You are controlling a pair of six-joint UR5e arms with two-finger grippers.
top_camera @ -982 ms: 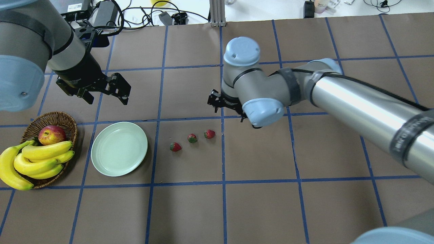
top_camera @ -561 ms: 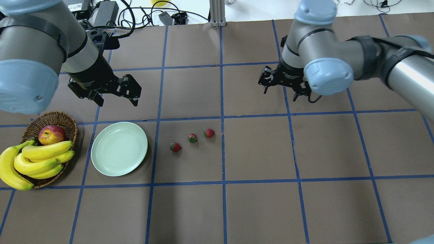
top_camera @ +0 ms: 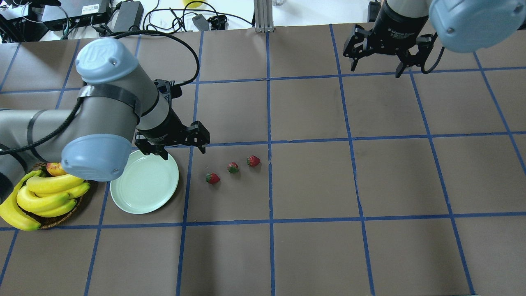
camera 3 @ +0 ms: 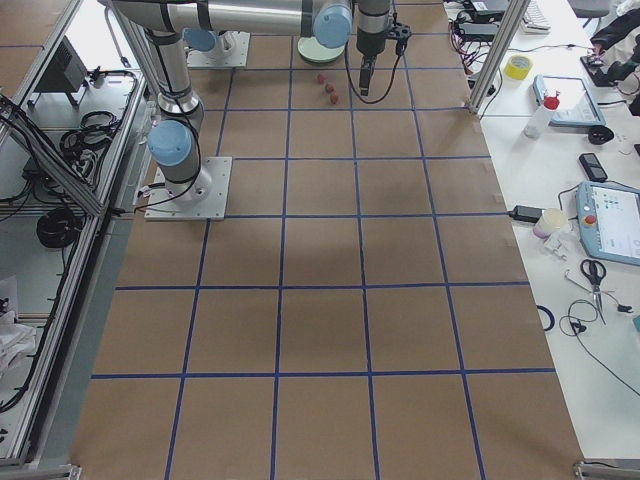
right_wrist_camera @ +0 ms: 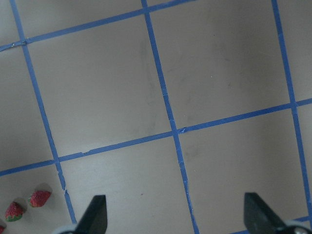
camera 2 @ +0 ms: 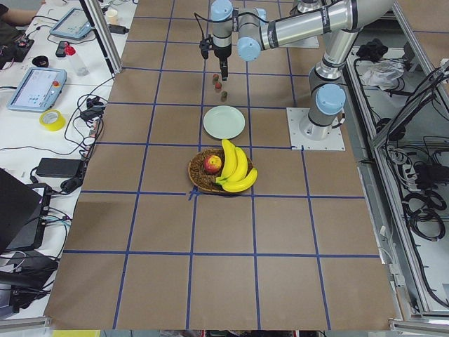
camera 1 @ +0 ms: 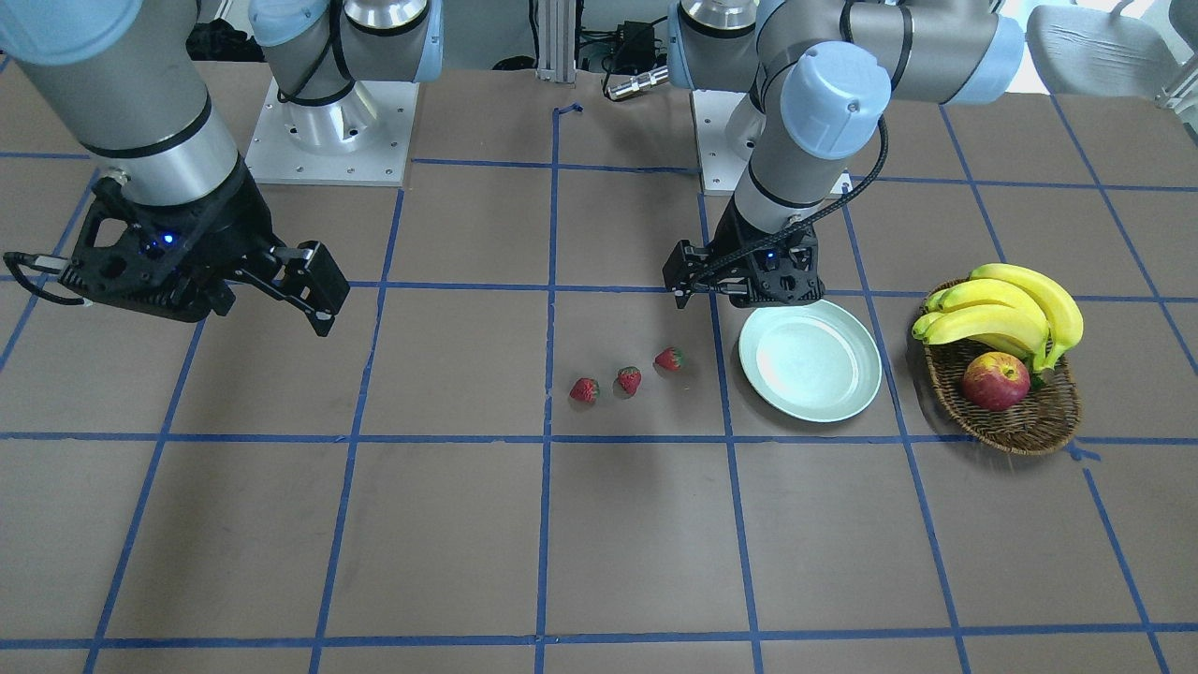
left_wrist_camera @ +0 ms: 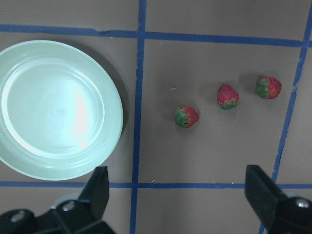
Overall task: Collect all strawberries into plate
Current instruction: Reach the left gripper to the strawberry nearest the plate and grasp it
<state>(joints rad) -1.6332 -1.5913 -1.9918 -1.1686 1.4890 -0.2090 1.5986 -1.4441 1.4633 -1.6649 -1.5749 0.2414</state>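
Brown gridded table (top_camera: 312, 185): strawberries (top_camera: 233, 167) lie near the plate (top_camera: 144, 187), off every edge; likely light, soft, so pinch gently across the body. Left gripper (top_camera: 183, 150) and right gripper (top_camera: 376, 70) gape empty.

The worktop (top_camera: 312, 255) is covered in brown paper and ruled into large squares by blue tape lines (top_camera: 271, 222). In the overhead view an aluminium post (top_camera: 261, 16) stands at the middle of its far edge. Behind that edge, black power bricks (top_camera: 127, 16) and tangled cables (top_camera: 172, 16) lie on a white bench (top_camera: 320, 10). The side views show tablets (camera 3: 610, 220), a yellow tape roll (camera 2: 52, 120) and scissors (camera 3: 592, 275) on this bench. Beyond the opposite long edge, cable coils (camera 2: 421, 203) lie on a pale floor (camera 2: 424, 288). A grey chair seat (camera 1: 1086, 37) shows past one corner. The light is even and soft, and the shadows on the paper are faint.
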